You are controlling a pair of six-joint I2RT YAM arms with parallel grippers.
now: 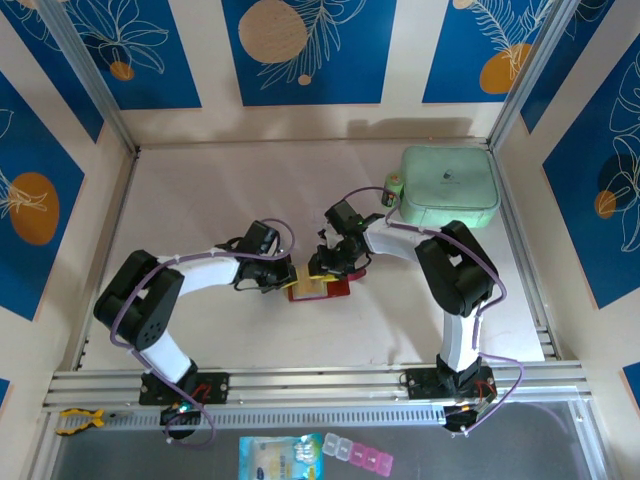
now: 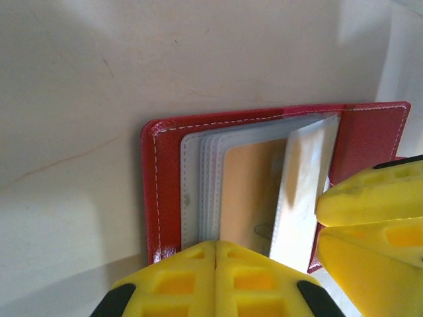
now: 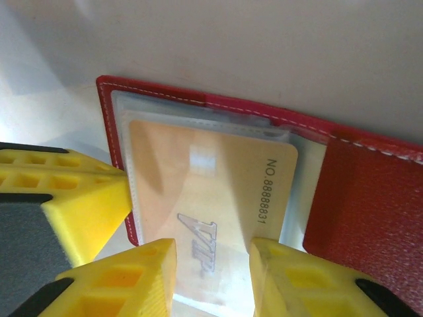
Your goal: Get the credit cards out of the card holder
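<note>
Pressing closed left tool (image 2: 215,247) against red card holder (image 2: 151,191) on tabletop (image 2: 99,79); straddling tan-gold VIP credit card (image 3: 211,178) with parted right tool (image 3: 213,256).

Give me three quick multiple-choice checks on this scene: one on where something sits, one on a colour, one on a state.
1. Where does the mint green case sit?
A. At the far right of the table
B. At the near left, by the arm bases
C. Under the card holder

2. The card holder has a cover that is:
A. blue
B. black
C. red

3. The left gripper has its jaws:
A. wide apart
B. shut together
C. clamped on the green case

Answers: A, the top view shows it at the far right; C, both wrist views show a stitched red cover; B, the left wrist view shows them pressed together with no gap.
</note>
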